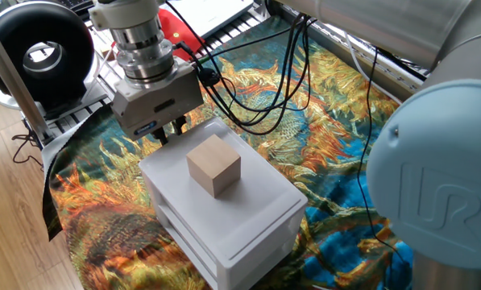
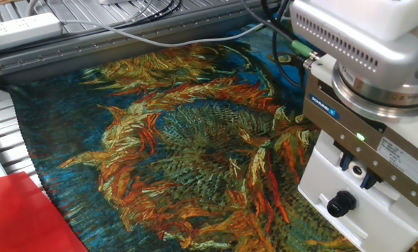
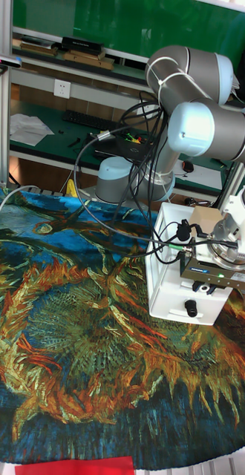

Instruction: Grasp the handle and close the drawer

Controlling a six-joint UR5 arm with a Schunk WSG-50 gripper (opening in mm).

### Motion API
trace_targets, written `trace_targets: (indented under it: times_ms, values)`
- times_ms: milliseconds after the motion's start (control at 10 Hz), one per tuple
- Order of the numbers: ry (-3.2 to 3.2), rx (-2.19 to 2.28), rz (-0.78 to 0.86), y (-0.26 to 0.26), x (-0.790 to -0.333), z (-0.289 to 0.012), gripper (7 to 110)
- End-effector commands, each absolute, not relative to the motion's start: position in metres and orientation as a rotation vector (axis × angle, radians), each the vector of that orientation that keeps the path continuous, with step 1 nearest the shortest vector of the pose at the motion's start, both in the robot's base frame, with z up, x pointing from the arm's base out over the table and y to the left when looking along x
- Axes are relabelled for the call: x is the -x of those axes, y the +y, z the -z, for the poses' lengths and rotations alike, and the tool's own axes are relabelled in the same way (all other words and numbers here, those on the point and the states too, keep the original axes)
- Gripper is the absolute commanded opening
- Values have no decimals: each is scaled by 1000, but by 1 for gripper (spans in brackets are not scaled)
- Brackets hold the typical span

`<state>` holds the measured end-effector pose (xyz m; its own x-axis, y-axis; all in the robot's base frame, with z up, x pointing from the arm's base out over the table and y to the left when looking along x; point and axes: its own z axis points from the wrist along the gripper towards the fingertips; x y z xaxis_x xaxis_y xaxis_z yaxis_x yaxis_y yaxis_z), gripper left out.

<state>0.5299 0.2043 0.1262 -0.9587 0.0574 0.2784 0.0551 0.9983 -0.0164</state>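
A small white cabinet (image 1: 252,211) stands on the patterned cloth. Its topmost drawer (image 2: 321,162) sits pushed in, its front about level with the cabinet face (image 3: 165,276). My gripper (image 2: 356,171) presses against that front from above and outside, also seen in the first fixed view (image 1: 167,129) and the tall view (image 3: 205,288). The blue fingers (image 2: 344,162) stand close together on either side of the drawer's handle, which they mostly hide. A black knob (image 2: 340,203) of a lower drawer shows just beneath them.
A tan wooden cube (image 1: 214,165) rests on the cabinet top. Black cables (image 1: 256,89) trail from the wrist across the sunflower cloth (image 2: 180,140). A red sheet (image 2: 19,217) lies at the near left, a power strip (image 2: 19,29) at the back.
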Motion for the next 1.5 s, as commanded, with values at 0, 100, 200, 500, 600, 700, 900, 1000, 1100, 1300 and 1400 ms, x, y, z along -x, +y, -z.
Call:
trace_targets:
  times_ms: [0, 100, 200, 500, 600, 700, 900, 1000, 1100, 1300, 1400]
  values:
    - [-2850, 83, 20, 209, -529, -127, 7]
    - [-2856, 73, 32, 211, -531, -126, 7]
    - [-2857, 48, 29, 208, -531, -126, 7]
    - [-2855, 10, 54, 206, -529, -124, 22]
    - [-2854, -13, 51, 205, -529, -124, 22]
    - [-2852, -27, 55, 206, -530, -125, 22]
    - [-2847, -67, 78, 210, -529, -127, 44]
    - [-2846, -88, 105, 212, -528, -126, 44]
    - [-2848, -105, 109, 210, -528, -124, 44]
    - [-2854, -113, 115, 209, -529, -123, 88]
    - [-2872, -107, 120, 210, -534, -122, 88]
